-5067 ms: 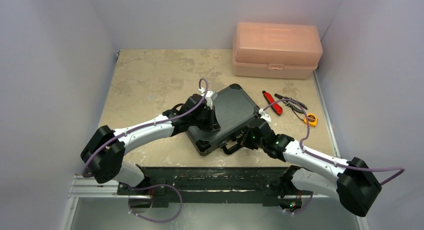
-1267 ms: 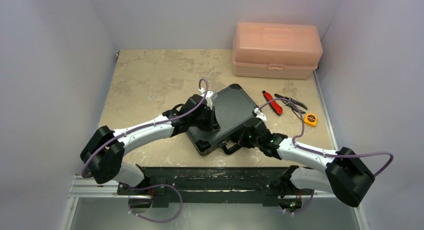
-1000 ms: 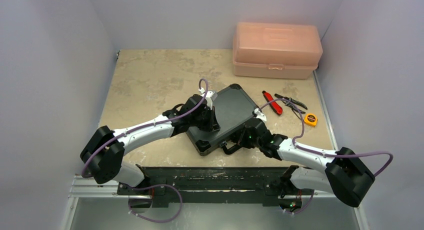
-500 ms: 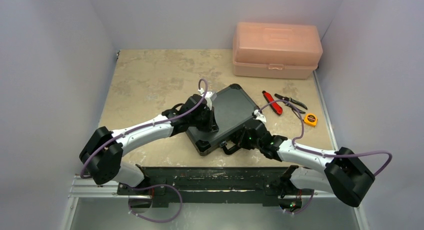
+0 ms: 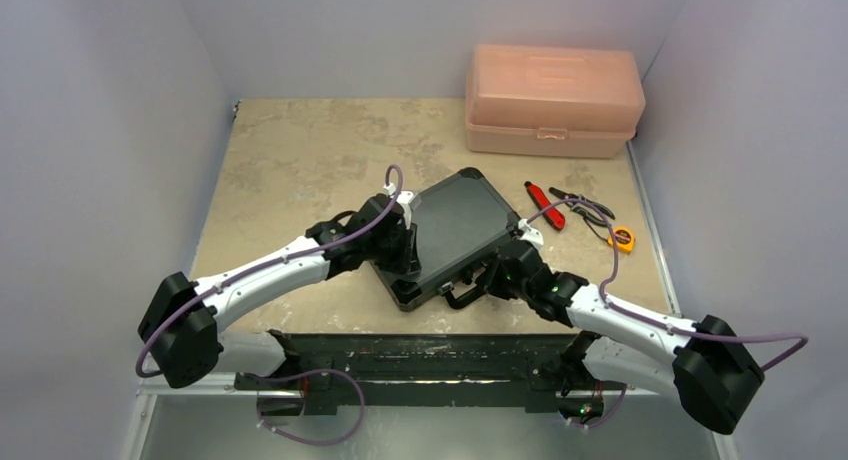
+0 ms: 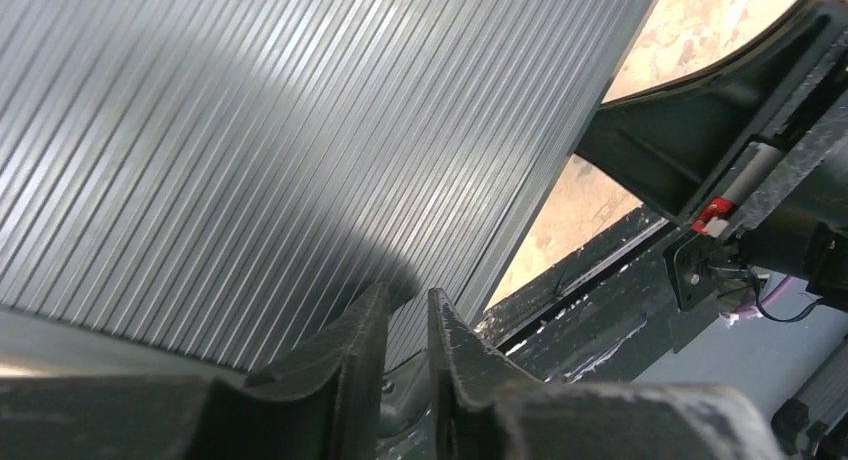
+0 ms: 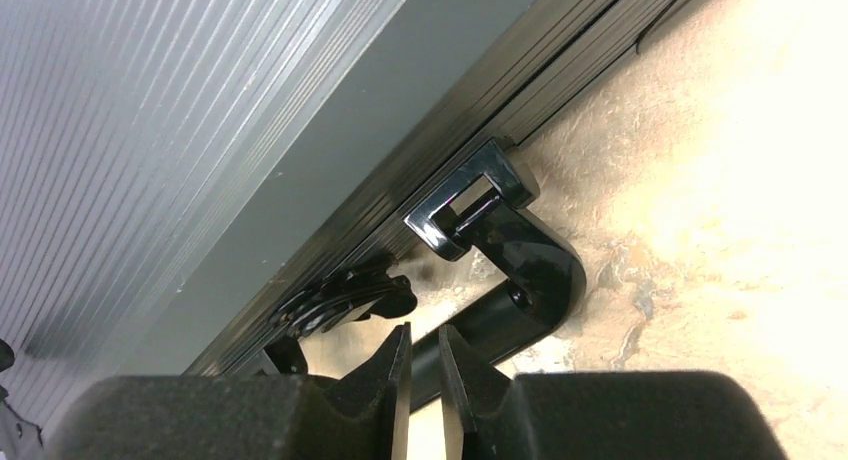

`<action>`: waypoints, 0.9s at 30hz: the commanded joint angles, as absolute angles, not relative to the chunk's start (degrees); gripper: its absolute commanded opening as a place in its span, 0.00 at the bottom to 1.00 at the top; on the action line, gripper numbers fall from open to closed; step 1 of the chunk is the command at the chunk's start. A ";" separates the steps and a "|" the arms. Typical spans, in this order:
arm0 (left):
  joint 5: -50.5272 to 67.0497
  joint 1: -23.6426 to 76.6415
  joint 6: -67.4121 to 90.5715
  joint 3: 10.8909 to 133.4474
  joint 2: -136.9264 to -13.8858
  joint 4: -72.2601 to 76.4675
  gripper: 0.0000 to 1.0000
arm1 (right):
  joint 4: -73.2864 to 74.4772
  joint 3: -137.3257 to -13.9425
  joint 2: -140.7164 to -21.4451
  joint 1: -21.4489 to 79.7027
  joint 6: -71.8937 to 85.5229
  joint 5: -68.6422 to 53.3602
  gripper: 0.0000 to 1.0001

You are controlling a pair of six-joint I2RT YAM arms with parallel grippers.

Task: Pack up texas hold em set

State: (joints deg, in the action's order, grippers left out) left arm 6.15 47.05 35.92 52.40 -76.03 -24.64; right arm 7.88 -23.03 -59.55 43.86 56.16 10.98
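Table [image 5: 300,160]: one, mottled beige; everything below lies on it.
Pink toolbox [image 5: 553,100]: one, lid down, at the far right corner, well apart from my work and no part of the set.
Case [image 5: 455,225]: one, black and ribbed, lying flat and askew at mid-table with its lid down. I judge the packing all but done; what remains is to see the lid secured.
Left gripper [image 5: 405,248]: one, at the case's left edge. In my wrist view the fingertips [image 6: 372,310] hang over the ribbed lid, parted by a narrow slit with nothing between them.
Right gripper [image 5: 497,277]: one, at the near edge beside the handle. Its jaws are likewise parted only a sliver and empty.
Handle [image 7: 545,270]: one, folded flat on the table, just beyond my right fingertips [image 7: 395,350].
Clasp [image 7: 345,298]: one in view, a dark fitting on the case's seam. I cannot tell whether it is fastened. The next move calls for a check of it, and a press home if it stands proud, while my left side steadies the lid.
Red utility knife: one, right of the case.
Dark-handled tool [image 5: 585,208]: one, just beside the knife, kind uncertain.
Tape measure [image 5: 622,239]: one, orange, near the table's right edge.
Loose chips: none in view; presumably inside.
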 commanded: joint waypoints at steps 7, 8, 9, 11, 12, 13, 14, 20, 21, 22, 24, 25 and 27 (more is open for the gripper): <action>0.23 47.29 33.11 53.13 -66.74 -30.69 0.38 | 17.68 -27.97 -50.91 43.63 55.14 15.39 0.34; 0.18 47.29 32.94 53.18 -65.98 -31.14 0.39 | 18.26 -28.39 -50.36 43.69 54.93 15.77 0.35; 0.18 47.29 32.69 53.30 -65.37 -31.59 0.41 | 18.97 -28.80 -49.70 43.70 54.58 16.18 0.36; -1.48 47.29 32.25 53.54 -63.89 -32.66 0.44 | 20.09 -29.74 -48.69 43.70 54.06 16.92 0.39; -2.02 47.29 31.95 53.66 -62.92 -33.20 0.46 | 20.57 -30.13 -48.16 43.69 53.67 17.23 0.40; -2.55 47.29 31.72 53.74 -62.08 -33.79 0.48 | 21.00 -30.45 -47.58 43.64 53.29 17.63 0.43; -3.30 47.31 31.46 53.78 -61.19 -34.41 0.52 | 21.38 -30.81 -47.03 43.64 52.86 17.94 0.45; -9.57 47.26 29.07 53.50 -55.18 -38.11 0.76 | 22.96 -33.02 -42.79 43.67 49.33 19.63 0.65; -10.82 47.28 28.73 53.26 -54.15 -38.70 0.79 | 23.07 -33.38 -42.13 43.72 48.57 19.83 0.68; -12.32 47.20 28.40 53.11 -53.14 -39.48 0.82 | 23.13 -33.93 -41.54 43.69 47.83 20.01 0.76; -15.05 47.20 27.79 52.80 -50.94 -41.13 0.88 | 23.42 -34.89 -40.48 43.66 46.40 20.43 0.89; -16.44 47.20 27.59 52.57 -49.72 -41.92 0.90 | 23.60 -35.38 -39.80 43.66 45.69 20.71 0.95; -19.15 47.20 27.18 52.32 -46.70 -43.67 0.95 | 23.79 -36.47 -38.97 43.69 44.30 21.24 0.99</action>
